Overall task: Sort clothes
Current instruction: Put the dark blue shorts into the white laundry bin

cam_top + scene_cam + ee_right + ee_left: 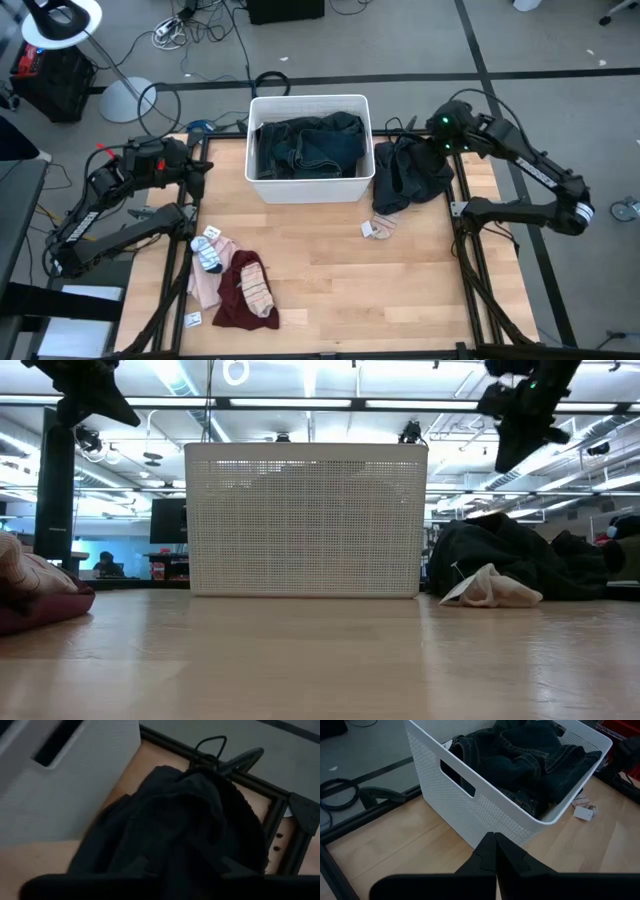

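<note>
A dark teal garment fills the white bin at the table's far middle; it also shows in the left wrist view. A black garment lies heaped on the table right of the bin. A small pale sock lies at the heap's near edge. At the near left lie a pink garment, a maroon garment and two striped socks. My left gripper is shut and empty, left of the bin. My right gripper hovers open above the black heap.
The bin's perforated wall stands between the two arms. Bare wooden table lies in the near middle and near right. Small white tags lie beside the pale sock and near the maroon garment. The table's black frame and cables run along its far edge.
</note>
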`<state>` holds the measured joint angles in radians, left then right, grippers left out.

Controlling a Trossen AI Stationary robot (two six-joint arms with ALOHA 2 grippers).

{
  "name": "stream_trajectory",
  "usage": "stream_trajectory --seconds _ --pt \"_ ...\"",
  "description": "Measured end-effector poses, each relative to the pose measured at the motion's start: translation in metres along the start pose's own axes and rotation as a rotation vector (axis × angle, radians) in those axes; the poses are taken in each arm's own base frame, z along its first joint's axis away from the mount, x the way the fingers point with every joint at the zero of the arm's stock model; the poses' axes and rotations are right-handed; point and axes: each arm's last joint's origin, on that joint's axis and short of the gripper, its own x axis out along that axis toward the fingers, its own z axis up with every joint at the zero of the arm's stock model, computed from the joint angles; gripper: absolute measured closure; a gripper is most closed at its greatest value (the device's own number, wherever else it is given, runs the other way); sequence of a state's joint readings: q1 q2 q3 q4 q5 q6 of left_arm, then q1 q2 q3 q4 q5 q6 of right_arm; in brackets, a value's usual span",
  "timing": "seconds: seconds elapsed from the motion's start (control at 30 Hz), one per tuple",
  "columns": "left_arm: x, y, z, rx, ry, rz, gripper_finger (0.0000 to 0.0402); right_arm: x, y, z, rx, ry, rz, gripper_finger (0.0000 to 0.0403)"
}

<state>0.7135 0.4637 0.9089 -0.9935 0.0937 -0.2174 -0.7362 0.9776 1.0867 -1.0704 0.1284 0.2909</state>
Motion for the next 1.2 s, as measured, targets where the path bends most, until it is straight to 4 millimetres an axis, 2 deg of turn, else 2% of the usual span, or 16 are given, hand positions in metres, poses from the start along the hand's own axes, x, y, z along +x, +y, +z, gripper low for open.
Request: stream_trajectory --seconds 0.23,0.4,0.63,0.8,0.93,1.03,1.13,1.2 --pt "0.000 0.000 0.000 -0.024 0.000 0.000 0.0401 0.045 -0.002 0.016 -0.116 0.157 -0.064 0.0261" --pt "0.000 0.000 0.000 -0.054 0.000 -0.001 0.0401 0.070 -0.005 0.025 -0.235 0.201 -0.052 0.0214" --pt "0.000 0.000 0.000 -0.100 0.000 0.000 0.0401 0.098 -0.014 0.035 -0.383 0.238 -0.069 0.0196" --pt "0.000 0.000 0.000 -0.127 0.000 0.000 0.0400 0.123 -0.024 0.036 -0.440 0.333 -0.153 0.0209" --pt "0.000 0.000 0.000 -0.136 0.000 0.000 0.0401 0.143 -0.027 0.037 -0.450 0.376 -0.138 0.0231" --pt "0.000 0.000 0.000 -0.144 0.000 0.000 0.0401 0.156 -0.028 0.035 -0.452 0.424 -0.132 0.0278" --pt "0.000 0.000 0.000 -0.153 -0.002 0.003 0.0401 0.163 -0.027 0.032 -0.447 0.457 -0.094 0.0364" --pt "0.000 0.000 0.000 -0.153 -0.001 0.004 0.0401 0.163 -0.026 0.031 -0.438 0.467 -0.079 0.0388"
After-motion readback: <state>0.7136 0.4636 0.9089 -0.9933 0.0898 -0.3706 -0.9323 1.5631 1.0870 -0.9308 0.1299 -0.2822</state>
